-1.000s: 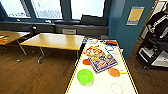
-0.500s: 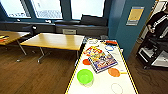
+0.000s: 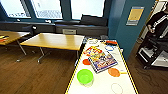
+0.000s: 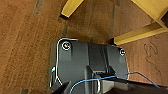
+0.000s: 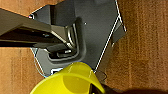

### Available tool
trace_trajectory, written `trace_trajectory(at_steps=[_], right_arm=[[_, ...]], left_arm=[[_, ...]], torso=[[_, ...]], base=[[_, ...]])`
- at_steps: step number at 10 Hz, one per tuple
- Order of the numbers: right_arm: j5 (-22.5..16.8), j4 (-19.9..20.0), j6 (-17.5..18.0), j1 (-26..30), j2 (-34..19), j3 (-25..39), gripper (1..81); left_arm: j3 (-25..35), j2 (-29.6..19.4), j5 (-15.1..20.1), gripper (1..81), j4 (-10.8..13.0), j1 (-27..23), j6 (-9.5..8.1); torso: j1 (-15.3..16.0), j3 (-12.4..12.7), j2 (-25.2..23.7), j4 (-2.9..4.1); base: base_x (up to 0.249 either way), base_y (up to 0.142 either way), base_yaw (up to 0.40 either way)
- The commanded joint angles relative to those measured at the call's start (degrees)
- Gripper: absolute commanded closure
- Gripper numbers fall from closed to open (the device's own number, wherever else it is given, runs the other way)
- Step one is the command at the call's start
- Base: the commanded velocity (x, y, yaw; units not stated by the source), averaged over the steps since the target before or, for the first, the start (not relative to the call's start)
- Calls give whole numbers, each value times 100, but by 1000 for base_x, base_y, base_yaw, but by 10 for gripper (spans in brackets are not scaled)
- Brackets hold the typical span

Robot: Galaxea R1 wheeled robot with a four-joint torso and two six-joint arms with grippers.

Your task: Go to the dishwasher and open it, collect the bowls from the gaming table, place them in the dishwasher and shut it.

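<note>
The gaming table (image 3: 75, 75), white-topped with a yellow frame, stretches away from me at the lower middle of the head view. On it are a lime green bowl (image 3: 85, 77) near me and two flat orange circles (image 3: 86, 61) (image 3: 114, 72) on either side of a colourful game board (image 3: 102, 61). In the right wrist view a yellow-green bowl (image 5: 70, 80) hangs close to the camera above the floor, with a dark finger (image 5: 97, 88) at its rim. The left wrist view looks down on wood floor and two yellow table legs (image 4: 71, 7) (image 4: 135, 35). The dishwasher is out of view.
A wood-topped table (image 3: 53, 40) stands left of the gaming table, and another (image 3: 10, 36) is at the far left. A person (image 3: 157, 22) stands at the right behind a black cart (image 3: 152, 53). Windows and a dark bench (image 3: 80, 27) line the back wall.
</note>
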Motion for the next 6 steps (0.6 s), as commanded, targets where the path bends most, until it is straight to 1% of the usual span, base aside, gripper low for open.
trace_trajectory(at_steps=[1,2,3,5,6], right_arm=[[-288,-121,-10,29,-93,32,811],[-288,-113,-10,47,-58,23,811],[-288,-121,-10,56,-23,-3,811],[-288,-139,-10,65,21,-4,811],[-288,-112,-10,82,22,-4,811]], left_arm=[[1281,-1285,208,10,-19,-705,-91],[1563,-1425,261,10,-19,-907,-91],[1836,-1531,278,10,-97,-1110,-109],[2328,-1664,489,10,-379,-1523,-109],[2558,-1690,516,10,-493,-1673,-109]], torso=[[0,0,2,0],[0,0,2,0],[0,0,2,0],[0,0,2,0],[0,0,2,0]], base=[[0,0,0],[0,0,0],[0,0,0],[0,0,0],[0,0,0]])
